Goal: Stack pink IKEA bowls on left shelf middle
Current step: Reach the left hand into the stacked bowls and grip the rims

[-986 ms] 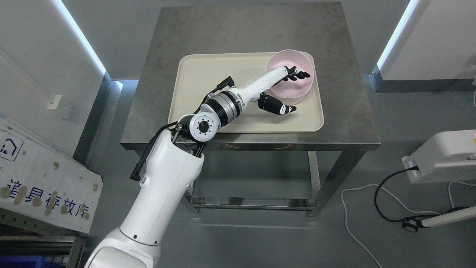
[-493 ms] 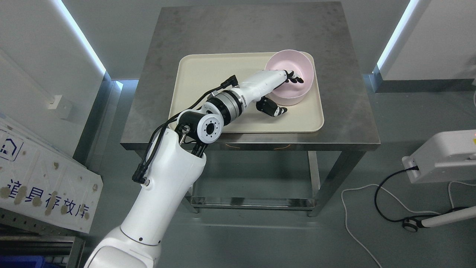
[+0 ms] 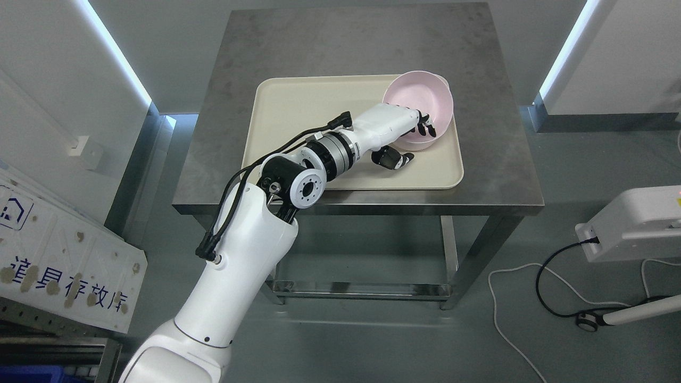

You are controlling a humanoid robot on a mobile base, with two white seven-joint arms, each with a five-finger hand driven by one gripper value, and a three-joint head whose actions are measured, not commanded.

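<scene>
A robot's left hand (image 3: pixel 408 139) grips the near rim of a pink bowl (image 3: pixel 420 101), fingers (image 3: pixel 427 126) hooked inside and thumb (image 3: pixel 396 158) beneath, tipping the bowl up at the far right corner of a cream tray (image 3: pixel 308 111). The bowl holds nothing, and the tray carries only the bowl. The tray rests on a steel bench (image 3: pixel 351 42) standing between two lit wall panels.
</scene>
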